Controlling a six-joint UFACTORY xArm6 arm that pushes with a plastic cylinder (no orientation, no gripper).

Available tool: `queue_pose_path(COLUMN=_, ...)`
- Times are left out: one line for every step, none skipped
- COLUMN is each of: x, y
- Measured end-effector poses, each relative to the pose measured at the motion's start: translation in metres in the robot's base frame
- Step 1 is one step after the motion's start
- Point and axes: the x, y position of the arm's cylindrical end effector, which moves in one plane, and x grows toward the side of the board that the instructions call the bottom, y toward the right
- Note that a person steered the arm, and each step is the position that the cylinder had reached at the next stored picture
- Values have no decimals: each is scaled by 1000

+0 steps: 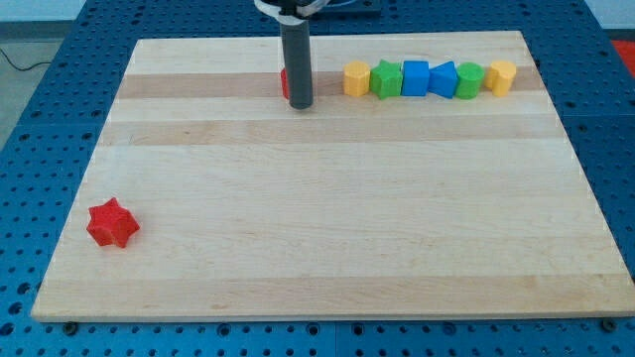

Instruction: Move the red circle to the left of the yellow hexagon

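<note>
The red circle (284, 82) is mostly hidden behind my rod near the view's top centre; only its left edge shows. My tip (300, 103) rests on the board right in front of it, touching or almost touching. The yellow hexagon (356, 78) stands to the right of the rod, at the left end of a row of blocks. A gap separates the red circle from it.
The row runs right from the yellow hexagon: a green block (386, 78), a blue cube (416, 77), a blue block (444, 79), a green block (469, 80), a yellow block (501, 76). A red star (112, 223) lies at the lower left of the wooden board (327, 218).
</note>
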Motion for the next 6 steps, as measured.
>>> queue_pose_path(x=8, y=-12)
queue_pose_path(x=6, y=-63)
queue_pose_path(x=-12, y=-79)
queue_pose_path(x=-12, y=-34)
queue_pose_path(x=-12, y=19)
queue_pose_path(x=-11, y=13)
